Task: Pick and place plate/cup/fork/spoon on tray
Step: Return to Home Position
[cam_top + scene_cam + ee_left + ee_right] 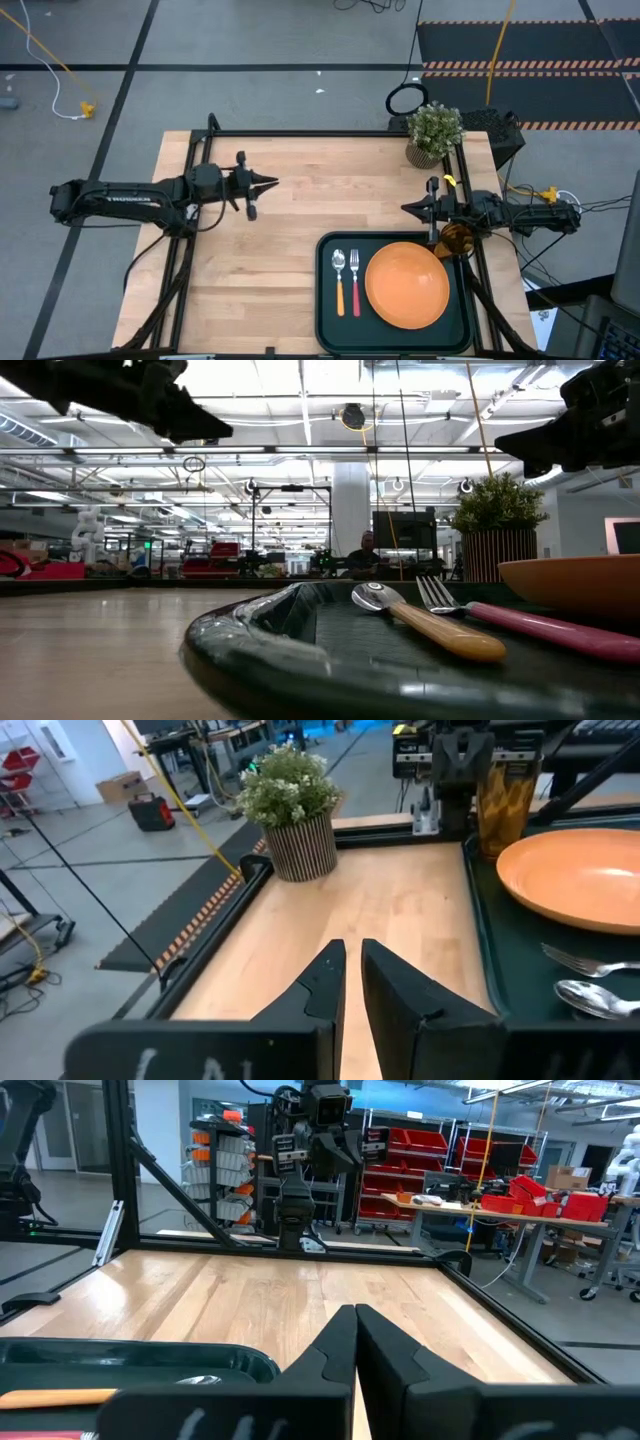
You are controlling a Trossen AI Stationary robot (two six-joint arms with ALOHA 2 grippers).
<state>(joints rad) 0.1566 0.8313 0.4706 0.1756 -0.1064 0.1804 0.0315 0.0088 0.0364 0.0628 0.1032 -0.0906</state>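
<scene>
My left arm (120, 197) hangs over the desk (250, 290), well off the tray's (322, 300) far left corner. My left jaws are narrowed to a slit, empty. On the tray's left side the spoon (339, 280) and fork (354, 282) lie side by side, long axes parallel, heads toward the far rim and handles toward the near rim. The plate (407, 285) sits flat just right of them. The cup (455, 240) stands at the far right corner. My right jaws, just beyond the far rim, are pinched together on nothing.

Wooden table (260, 260), dark tray (340, 335), potted plant (434, 130)
</scene>
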